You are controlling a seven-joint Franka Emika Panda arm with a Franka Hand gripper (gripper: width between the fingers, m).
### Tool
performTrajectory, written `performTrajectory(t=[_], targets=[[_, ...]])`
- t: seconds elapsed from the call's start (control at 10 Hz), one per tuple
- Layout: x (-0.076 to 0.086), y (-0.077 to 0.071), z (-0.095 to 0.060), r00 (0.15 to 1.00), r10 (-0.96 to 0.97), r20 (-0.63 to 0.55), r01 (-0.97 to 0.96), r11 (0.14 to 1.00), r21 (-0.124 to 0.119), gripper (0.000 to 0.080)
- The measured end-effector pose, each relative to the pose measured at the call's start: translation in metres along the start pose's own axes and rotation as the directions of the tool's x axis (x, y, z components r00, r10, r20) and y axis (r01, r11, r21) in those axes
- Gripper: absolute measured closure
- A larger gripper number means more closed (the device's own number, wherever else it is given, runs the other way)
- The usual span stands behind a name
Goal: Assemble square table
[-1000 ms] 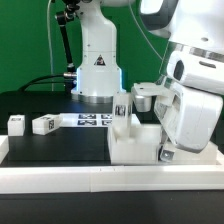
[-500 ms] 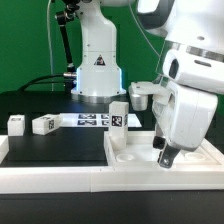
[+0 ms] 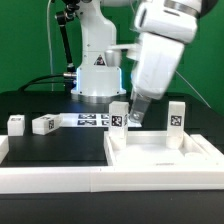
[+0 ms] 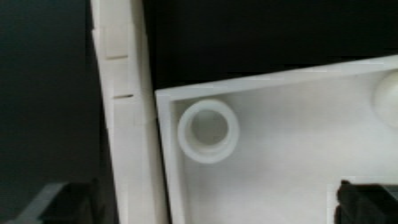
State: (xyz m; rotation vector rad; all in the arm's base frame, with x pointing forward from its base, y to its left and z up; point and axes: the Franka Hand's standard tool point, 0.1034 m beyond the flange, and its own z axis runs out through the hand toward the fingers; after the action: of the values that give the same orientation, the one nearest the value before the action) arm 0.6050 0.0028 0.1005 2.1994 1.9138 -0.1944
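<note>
The white square tabletop (image 3: 160, 152) lies at the front on the exterior view's right. Two white tagged legs stand upright on it, one at its far left corner (image 3: 118, 115) and one at its far right (image 3: 177, 117). Two more legs lie loose on the black table at the left (image 3: 16, 123) (image 3: 44, 124). My gripper (image 3: 132, 116) hangs just right of the left standing leg, above the tabletop. In the wrist view the gripper (image 4: 217, 205) is open and empty over the tabletop (image 4: 302, 140), near a round screw hole (image 4: 208, 130).
The marker board (image 3: 95, 120) lies behind the tabletop by the robot base (image 3: 97, 70). A long white rail (image 3: 90, 177) edges the front of the table; it also shows in the wrist view (image 4: 125, 100).
The arm has opened its gripper, risen and swung to the exterior view's left. The right-hand leg now stands uncovered on the tabletop.
</note>
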Motion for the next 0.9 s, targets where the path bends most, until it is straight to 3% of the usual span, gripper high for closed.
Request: performTrajectory(t=[0.1, 0.5, 0.6, 0.9], targets=[[-0.011, -0.009, 0.001, 1.000, 0.029, 0.001, -0.029, 1.000, 0.013, 0.0151], [-0.013, -0.010, 0.008, 0.971, 0.237, 0.008, -0.237, 0.971, 0.023, 0.0151], [-0.026, -0.011, 0.020, 0.941, 0.337, 0.022, -0.337, 0.940, 0.047, 0.0151], [-0.055, -0.016, 0.030, 0.850, 0.523, 0.052, -0.526, 0.848, 0.070, 0.0151]])
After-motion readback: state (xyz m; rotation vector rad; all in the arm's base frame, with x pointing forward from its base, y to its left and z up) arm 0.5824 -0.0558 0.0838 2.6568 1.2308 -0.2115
